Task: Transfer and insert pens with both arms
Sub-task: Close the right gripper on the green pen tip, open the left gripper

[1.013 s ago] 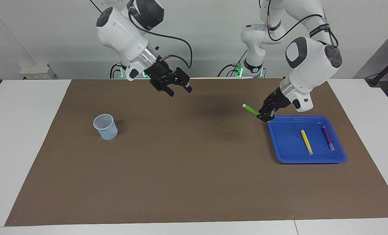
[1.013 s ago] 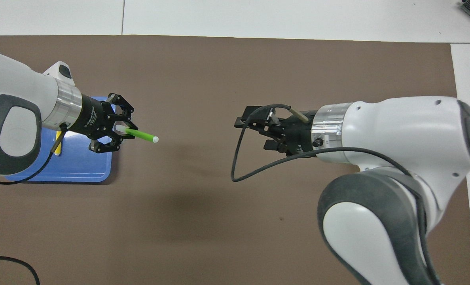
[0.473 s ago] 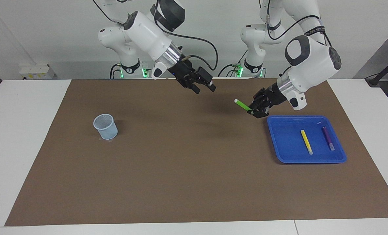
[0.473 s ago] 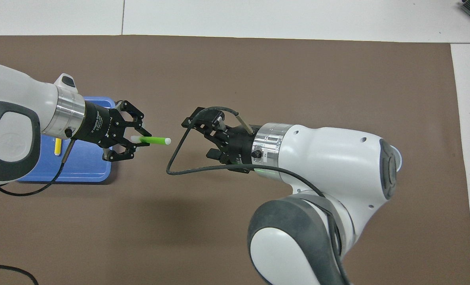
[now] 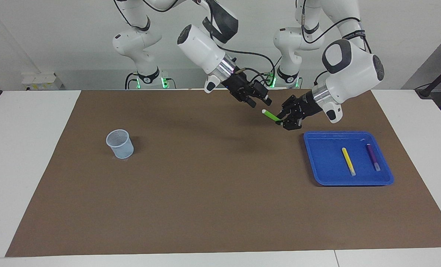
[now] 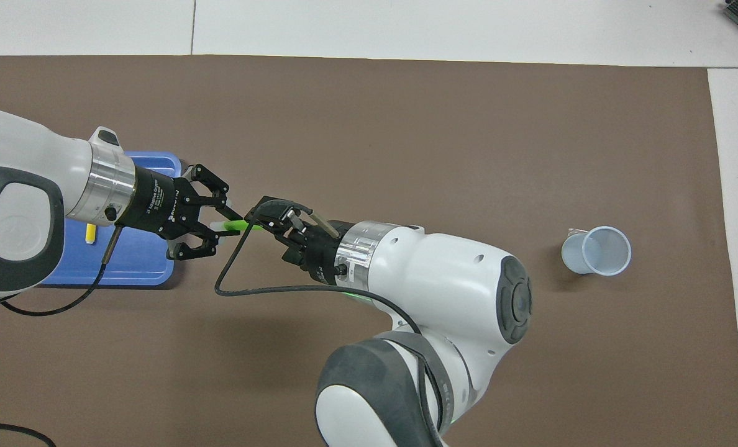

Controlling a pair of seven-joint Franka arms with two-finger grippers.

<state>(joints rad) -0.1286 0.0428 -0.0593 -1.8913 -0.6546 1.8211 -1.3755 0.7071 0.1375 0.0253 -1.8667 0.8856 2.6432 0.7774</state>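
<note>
Left gripper (image 5: 282, 120) in the air over the brown mat (image 5: 205, 207), beside the blue tray (image 5: 313, 163) at the left arm's end of the tabletop (image 5: 27, 155), fingers (image 6: 217, 226) clamped on the green pen (image 5: 270, 115). Pen tilted, pale tip up and aimed at the right gripper (image 5: 259, 103). Right gripper raised over the mat, right at that pale tip, fingers apart around it in the overhead view; touching or just short of it, cannot tell. Yellow pen (image 5: 348, 161) and purple pen (image 5: 372, 157) lying side by side in the tray, apart from each other. Pale blue mesh cup (image 5: 120, 143) upright on the mat toward the right arm's end, well apart from both grippers.
</note>
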